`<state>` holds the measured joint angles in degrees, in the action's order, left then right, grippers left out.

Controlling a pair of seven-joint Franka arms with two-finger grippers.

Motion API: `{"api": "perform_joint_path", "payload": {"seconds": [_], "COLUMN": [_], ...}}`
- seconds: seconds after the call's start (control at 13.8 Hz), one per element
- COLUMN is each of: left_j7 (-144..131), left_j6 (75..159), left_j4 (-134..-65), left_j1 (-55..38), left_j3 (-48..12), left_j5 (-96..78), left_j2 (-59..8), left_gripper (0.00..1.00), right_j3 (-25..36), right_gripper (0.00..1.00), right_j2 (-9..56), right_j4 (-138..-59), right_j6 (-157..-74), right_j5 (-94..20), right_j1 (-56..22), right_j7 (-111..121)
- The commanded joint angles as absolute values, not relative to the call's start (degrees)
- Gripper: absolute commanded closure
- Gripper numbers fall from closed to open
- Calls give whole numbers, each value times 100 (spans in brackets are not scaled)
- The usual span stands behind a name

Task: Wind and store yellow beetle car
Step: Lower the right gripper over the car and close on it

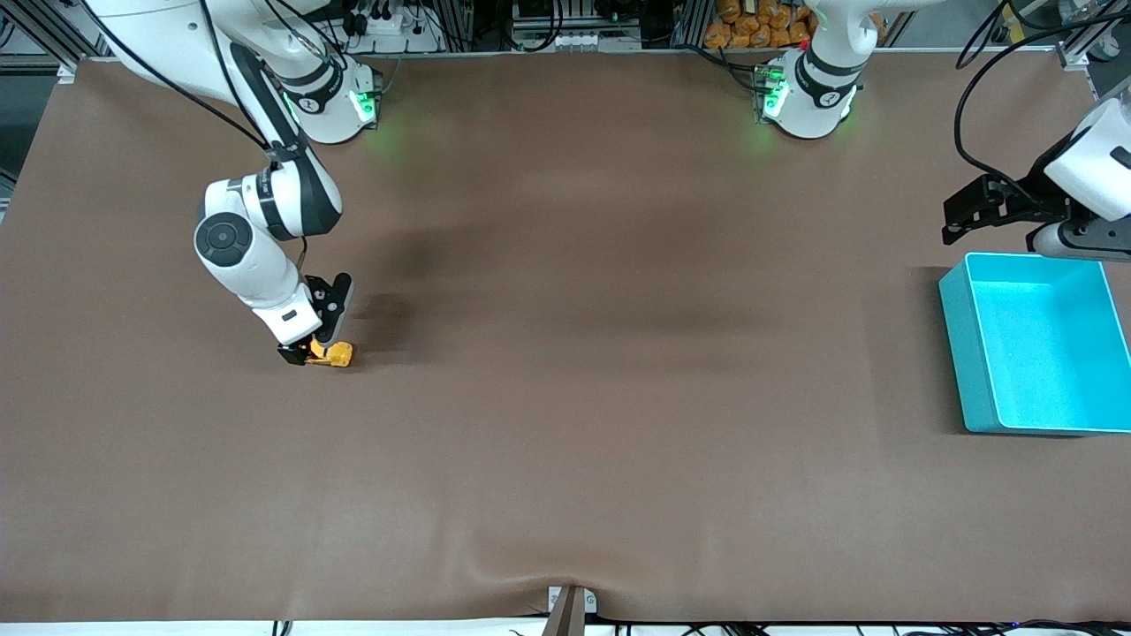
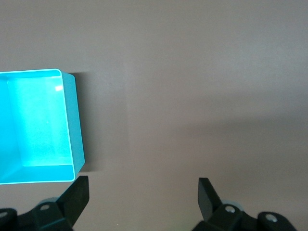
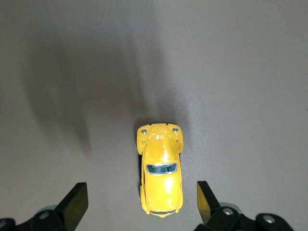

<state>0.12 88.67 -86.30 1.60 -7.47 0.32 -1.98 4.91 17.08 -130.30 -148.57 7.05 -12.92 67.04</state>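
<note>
The right pincer (image 3: 139, 204) stands wide around the car (image 3: 160, 174) on the bench (image 1: 565, 397). The left pincer (image 2: 142, 197), also wide, waits above the bin (image 2: 72, 125).

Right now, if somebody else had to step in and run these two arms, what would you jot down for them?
Right tool: open, low over the yellow beetle car, one finger on each side, not closed on it.
Left tool: open, holding nothing, waiting in the air by the turquoise bin.
Car: on its wheels on the brown table, toward the right arm's end.
Bin: toward the left arm's end, nothing visible in it.
Done: right arm lined up on the car.
Left: grip the car, wind it, put it in the bin.
</note>
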Motion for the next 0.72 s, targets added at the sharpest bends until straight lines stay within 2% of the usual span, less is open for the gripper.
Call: {"api": "perform_joint_path", "payload": {"seconds": [0.0, 0.36, 0.51, 0.65], "left_j7": [-70, -70, -70, -70], "left_j6": [8815, 8815, 8815, 8815], "left_j4": [-8587, -8587, -8587, -8578], "left_j1": [167, 158, 167, 167], "left_j3": [-765, -765, -765, -765], "left_j5": [141, 141, 141, 141], "left_j2": [-176, -167, -167, -167], "left_gripper": [0, 0, 0, 0], "right_j3": [475, 475, 466, 466], "right_gripper": [5, 17, 17, 29], "right_j2": [1977, 2039, 2152, 2311], "right_j4": [-12780, -12709, -12692, -12621], "right_j6": [-14845, -14827, -14897, -14871], "right_j5": [826, 817, 791, 774], "right_j1": [-1143, -1125, -1116, -1125], "right_j7": [7039, 7014, 6978, 6979]}}
